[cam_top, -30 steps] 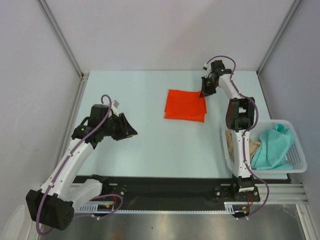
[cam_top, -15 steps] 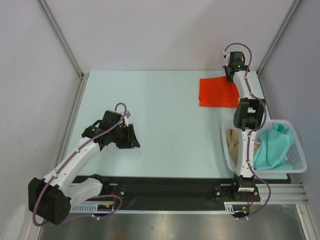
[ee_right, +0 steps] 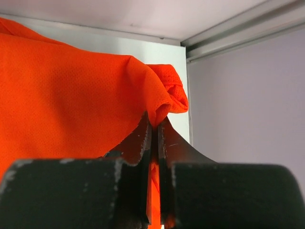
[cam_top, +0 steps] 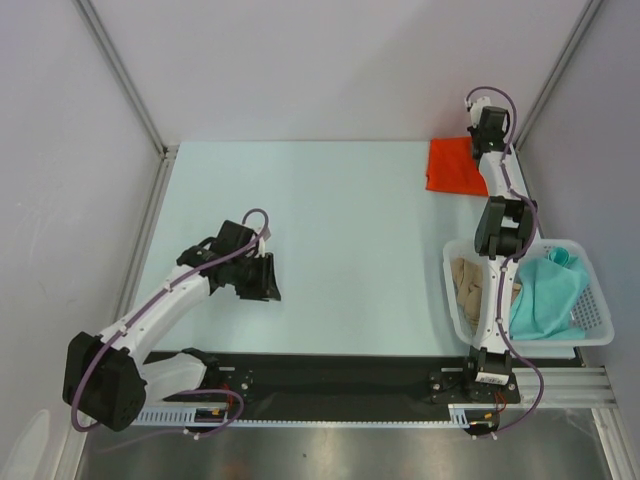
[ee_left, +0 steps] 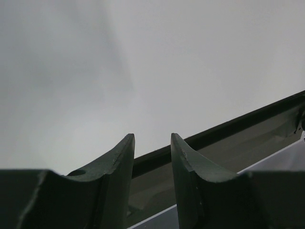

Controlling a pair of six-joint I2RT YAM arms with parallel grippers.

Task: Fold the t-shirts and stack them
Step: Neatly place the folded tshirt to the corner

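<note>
We judge 1 of 3 t-shirts folded: the orange-red t-shirt point(cam_top: 450, 168) lies in the far right corner of the worktop point(cam_top: 350, 220), its right edge pinched between the closed right fingers point(ee_right: 141, 143). The teal-green t-shirt point(cam_top: 545, 300) and the beige-tan t-shirt point(cam_top: 468, 285) lie crumpled in the white basket point(cam_top: 540, 346) at the near right. The left fingers point(ee_left: 119, 162), partly apart and holding nothing, hang over the near left. The folded shirt sits close to the far edge and the right wall point(cam_top: 590, 150), so margin there is small, while the centre and left of the worktop give open room for the other 2.
</note>
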